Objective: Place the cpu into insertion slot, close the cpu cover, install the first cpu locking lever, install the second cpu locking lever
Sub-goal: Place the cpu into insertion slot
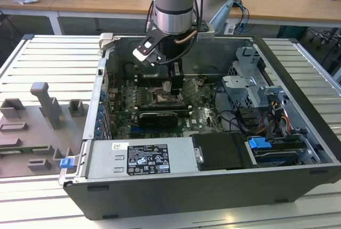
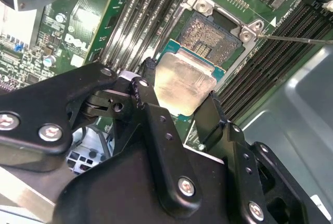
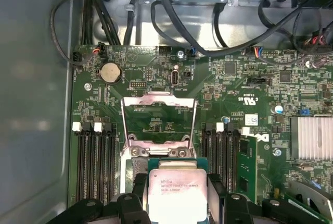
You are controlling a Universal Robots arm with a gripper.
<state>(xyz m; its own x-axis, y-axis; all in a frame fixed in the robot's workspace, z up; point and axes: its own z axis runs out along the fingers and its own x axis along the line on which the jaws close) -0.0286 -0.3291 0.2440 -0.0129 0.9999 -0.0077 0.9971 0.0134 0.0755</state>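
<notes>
Exterior view: your gripper (image 1: 175, 80) is upper centre of frame, down inside the case (image 1: 298, 133) over the slot (image 1: 169, 99). Second wrist view: fingers (image 2: 214, 112) clamp the cpu (image 2: 184, 83), which partly covers the slot. First wrist view: cover (image 3: 158, 98) stands open.

The room was bright in the exterior view, with light coming down from above. The white tabletop (image 1: 53, 58) looked pale and shiny. Inside the computer case (image 1: 160, 197) it was darker, most of all under the arm (image 1: 173, 5). In the second wrist view the cpu (image 2: 187, 81) had a strong white shine on its metal top. The black tool (image 2: 179, 84), close to the camera, looked dark and a little blurry. In the first wrist view the motherboard (image 3: 156, 78) was lit evenly and looked clear. The grey wall (image 3: 31, 104) beside it had soft pale patches of light.
</notes>
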